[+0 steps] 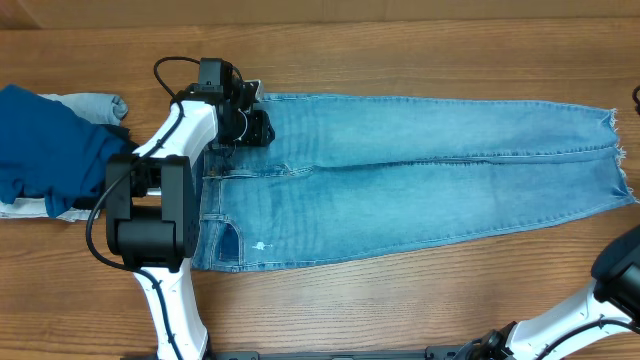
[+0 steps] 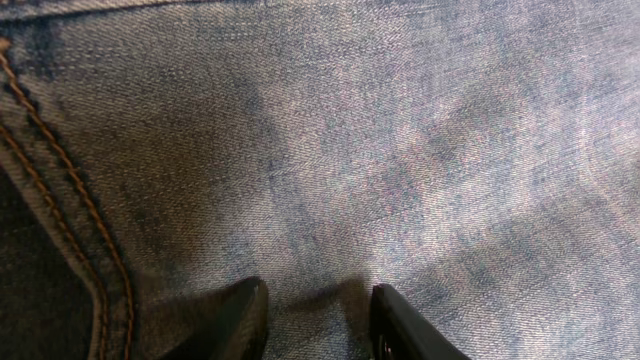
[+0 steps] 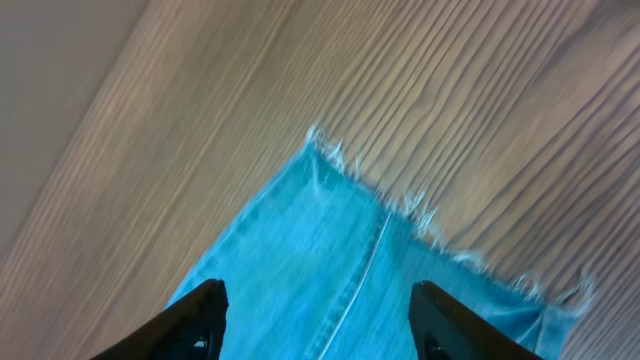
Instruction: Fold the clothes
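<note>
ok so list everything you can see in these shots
jeans: one pair, light blue, flat across the table, waist to the left, frayed hems to the right
dark garment: one, navy blue, at the left edge, on top of the pale garments
pale garments: count unclear, grey-white, folded under and behind the dark garment
table: one, brown wood, under everything
left arm: one, white and black, reaching over the waist of the jeans
left gripper: one, black, down on the denim near the waist
right arm: one, white and black, bottom right corner
right gripper: one, black, open above a frayed hem
</note>
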{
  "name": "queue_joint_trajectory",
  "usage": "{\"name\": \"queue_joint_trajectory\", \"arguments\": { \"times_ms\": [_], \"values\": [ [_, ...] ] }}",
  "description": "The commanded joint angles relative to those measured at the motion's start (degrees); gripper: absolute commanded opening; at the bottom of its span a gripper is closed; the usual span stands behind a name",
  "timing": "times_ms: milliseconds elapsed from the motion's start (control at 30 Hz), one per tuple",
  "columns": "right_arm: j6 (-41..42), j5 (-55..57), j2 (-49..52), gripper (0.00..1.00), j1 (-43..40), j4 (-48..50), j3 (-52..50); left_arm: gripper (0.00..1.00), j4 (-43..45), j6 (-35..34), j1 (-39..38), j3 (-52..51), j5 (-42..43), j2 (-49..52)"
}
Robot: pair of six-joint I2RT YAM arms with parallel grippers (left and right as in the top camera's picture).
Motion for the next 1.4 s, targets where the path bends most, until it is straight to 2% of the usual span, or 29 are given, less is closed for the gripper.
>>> {"name": "queue_joint_trajectory", "arguments": {
  "times_ms": [0, 100, 200, 300, 333, 367, 400, 433, 467, 500, 567, 633, 667, 733, 800, 833, 867, 1000, 1100, 1233, 1367],
  "values": [
    [0.2, -3.5, -0.3, 0.71, 3.6, -3.3, 1.5, 0.36, -4.0, 0.5, 0.2, 1.6, -1.7, 1.5],
    [-0.2, -7.6, -0.5, 0.72, 5.4, -6.5, 1.5, 0.26, -14.8, 3.3, 0.2, 10.0, -2.0, -4.3],
    [-4.6, -12.1, -4.9, 0.7, 5.4, -8.3, 1.5, 0.26, -21.3, 1.2, 0.2, 16.0, -8.1, -15.3],
    [-4.6, -16.5, -13.3, 0.75, 5.5, -10.1, 1.5, 0.27, -27.2, 0.9, 0.0, 16.4, -13.9, -27.9],
    [-4.6, -17.4, -16.0, 0.8, 5.5, -10.9, 1.5, 0.33, -30.1, 0.9, 0.0, 16.4, -15.9, -31.7],
    [-4.3, -17.6, -17.7, 0.91, 5.5, -11.6, 1.5, 0.46, -32.0, 1.1, 0.0, 16.4, -17.1, -34.4],
    [-3.5, -17.6, -19.2, 0.96, 5.5, -12.9, 1.5, 0.66, -33.3, 2.3, 0.0, 16.4, -17.1, -36.5],
    [-2.8, -18.1, -19.6, 0.96, 5.5, -14.5, 1.5, 0.91, -34.6, 3.1, 0.0, 16.4, -16.2, -38.3],
    [-2.9, -19.3, -19.4, 0.96, 5.7, -17.8, 1.4, 1.0, -36.0, 3.1, 0.0, 16.4, -14.0, -39.4],
    [-2.9, -19.1, -19.2, 0.96, 6.2, -20.5, 1.1, 1.0, -37.8, 4.2, 0.0, 16.4, -13.7, -39.7],
    [-2.8, -16.0, -19.1, 0.94, 6.6, -23.6, -0.8, 0.71, -41.4, 4.8, 0.0, 15.6, -13.9, -39.3],
    [0.5, -11.3, -19.1, 0.94, 6.4, -23.9, -4.0, 0.61, -44.9, -0.1, 0.0, 11.1, -14.0, -38.2],
    [1.7, -8.8, -19.0, 0.95, 6.1, -23.1, -6.5, 0.61, -42.9, -2.4, 0.0, 6.0, -14.0, -38.3],
    [2.2, -7.4, -18.4, 0.98, 5.7, -21.4, -12.5, 0.75, -37.2, -11.1, 0.0, -5.9, -14.3, -38.3],
    [3.0, -7.2, -17.2, 0.99, 5.1, -18.8, -18.5, 0.75, -32.2, -15.5, 0.0, -15.8, -12.3, -38.3],
    [3.0, -7.2, -15.3, 1.0, 4.2, -17.3, -22.4, 0.74, -26.6, -16.7, 0.0, -24.0, -5.9, -38.3],
    [3.3, -7.2, -14.2, 1.0, 3.2, -17.2, -23.6, 0.72, -24.5, -16.7, -0.2, -27.4, -3.3, -38.3],
    [3.7, -8.1, -12.3, 0.95, 0.0, -16.8, -24.1, 0.71, -21.4, -16.6, -2.7, -34.4, -3.2, -38.3],
    [3.7, -7.8, -12.3, 0.96, -0.5, -16.4, -24.1, 0.71, -19.9, -22.3, -7.6, -38.4, -3.4, -38.3],
    [3.7, -7.6, -12.3, 0.96, -0.5, -16.4, -24.1, 0.71, -17.9, -33.2, -11.4, -43.9, -3.2, -38.3],
    [4.0, -7.6, -12.3, 0.96, -0.5, -15.7, -24.1, 0.72, -14.4, -37.4, -12.0, -48.7, -3.3, -38.3]
  ]
}}
